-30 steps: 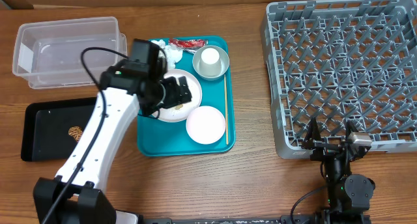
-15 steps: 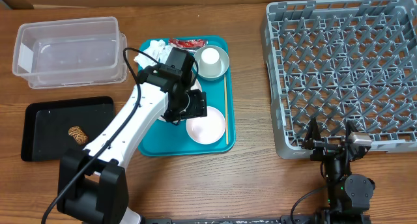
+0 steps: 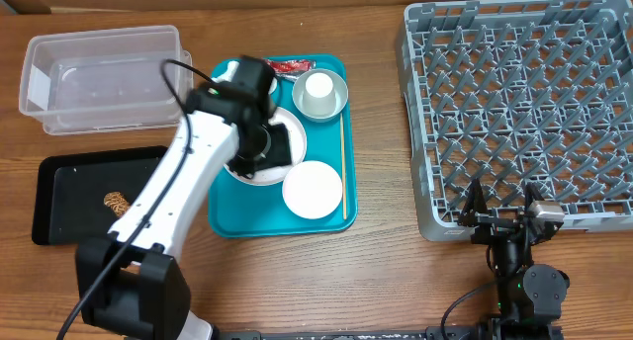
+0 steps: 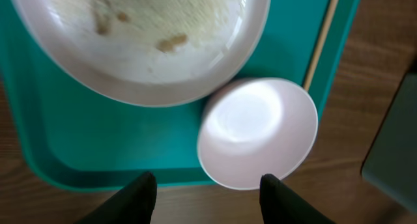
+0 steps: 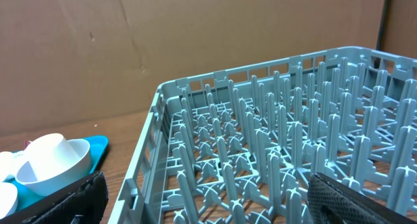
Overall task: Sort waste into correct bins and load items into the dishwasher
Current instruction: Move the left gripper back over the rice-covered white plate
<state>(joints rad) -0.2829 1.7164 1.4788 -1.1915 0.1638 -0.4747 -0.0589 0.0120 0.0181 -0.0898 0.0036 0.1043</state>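
Note:
On the teal tray (image 3: 226, 221) lie a large white plate (image 4: 143, 42) smeared with food bits, a smaller pinkish dish (image 3: 313, 189) (image 4: 257, 133), a thin wooden stick (image 3: 343, 162) (image 4: 322, 35) and a red wrapper (image 3: 287, 65). A grey bowl (image 3: 338, 93) there holds a small white cup (image 3: 319, 86). My left gripper (image 3: 272, 142) (image 4: 208, 201) hovers over the plate, open, with nothing between its fingers. A brown food lump (image 3: 117, 202) sits in the black tray (image 3: 69, 187). Beside it is the clear tub (image 3: 104, 78). My right gripper (image 3: 502, 216) (image 5: 208, 208) rests open at the front edge of the dish rack (image 3: 524, 113) (image 5: 273, 165).
The left arm's white link crosses from the table's front left up over the tray's left half and hides what lies under it. A cardboard wall stands behind the table. In the right wrist view the bowl with the cup (image 5: 55, 162) shows at far left.
The left gripper swung out toward the small dish and came back over the large plate, its jaws narrowing. The right arm has not moved.

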